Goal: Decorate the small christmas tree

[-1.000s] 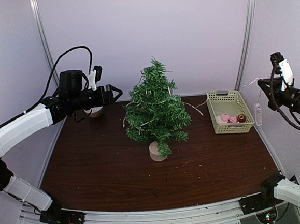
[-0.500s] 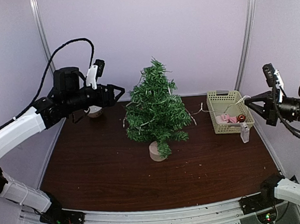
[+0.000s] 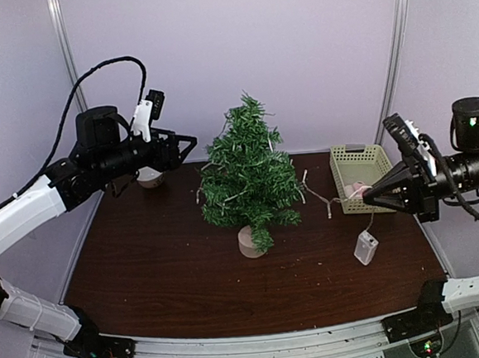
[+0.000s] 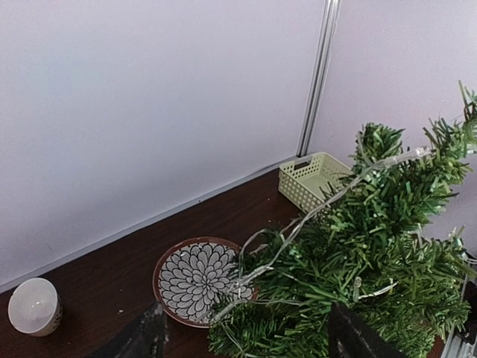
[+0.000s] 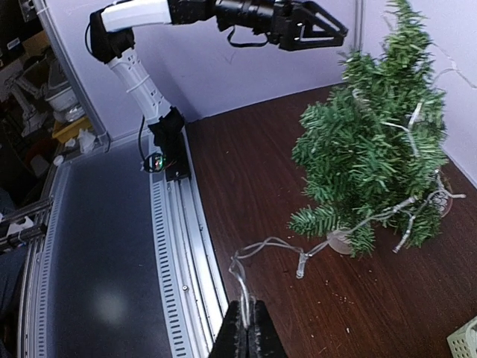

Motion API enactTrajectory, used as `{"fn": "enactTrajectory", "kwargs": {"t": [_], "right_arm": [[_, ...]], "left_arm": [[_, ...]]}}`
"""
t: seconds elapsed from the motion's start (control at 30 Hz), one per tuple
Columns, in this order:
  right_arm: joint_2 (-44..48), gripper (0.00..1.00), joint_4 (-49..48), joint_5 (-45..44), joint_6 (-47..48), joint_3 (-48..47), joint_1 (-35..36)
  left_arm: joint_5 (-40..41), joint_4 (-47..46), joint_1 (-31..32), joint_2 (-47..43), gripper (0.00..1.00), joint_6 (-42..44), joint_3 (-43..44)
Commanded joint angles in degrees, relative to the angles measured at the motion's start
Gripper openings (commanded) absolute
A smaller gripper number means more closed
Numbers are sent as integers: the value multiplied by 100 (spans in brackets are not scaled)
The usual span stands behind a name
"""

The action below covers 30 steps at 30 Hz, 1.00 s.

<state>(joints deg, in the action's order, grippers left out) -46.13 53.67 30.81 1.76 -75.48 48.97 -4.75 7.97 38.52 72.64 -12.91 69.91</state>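
Observation:
The small christmas tree (image 3: 247,174) stands upright mid-table on its pale base (image 3: 249,242), with a clear light string (image 4: 328,198) draped through its branches. My right gripper (image 3: 365,198) is to the tree's right, shut on the string's wire (image 5: 276,246), and in the right wrist view its jaws (image 5: 248,328) pinch the strand. A white battery box (image 3: 365,247) dangles from the wire below that gripper, high over the table. My left gripper (image 3: 185,142) hovers open at the tree's upper left, holding nothing. In its own view the fingers (image 4: 141,339) frame the tree (image 4: 373,261).
A green basket (image 3: 362,178) with pink and red ornaments sits at the back right. A patterned plate (image 4: 195,277) lies behind the tree and a white cup (image 3: 150,178) stands at the back left. The metal rail (image 5: 186,246) runs along the near edge.
My right gripper has swung left toward the tree, pulling the light string and battery box past the basket. The left gripper has barely shifted.

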Motion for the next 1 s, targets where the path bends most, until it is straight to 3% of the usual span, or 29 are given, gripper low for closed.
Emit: {"fn": "enactTrajectory", "kwargs": {"t": [0.0,0.13,0.53,0.87,0.97], "right_arm": [[-555,0,-11,-984,34,-200,1077],[-977,0,-272,-1261,126,-365,1640],[-1460,0,-452,-1576,526,-654,1690],[-1333,0,-2045,-1018,-29,2,1747],[-1349,0,-2333,-1025,-164,78,1760]], "left_arm": [[-59,-330,127,-190,74,372,-30],[-111,-426,265,-298,74,623,-118],[-1611,-1283,1456,-906,66,2472,-1132],[-319,-1771,3367,-418,64,3260,-1549],[112,-2322,3748,-303,55,3209,-1731]]}}
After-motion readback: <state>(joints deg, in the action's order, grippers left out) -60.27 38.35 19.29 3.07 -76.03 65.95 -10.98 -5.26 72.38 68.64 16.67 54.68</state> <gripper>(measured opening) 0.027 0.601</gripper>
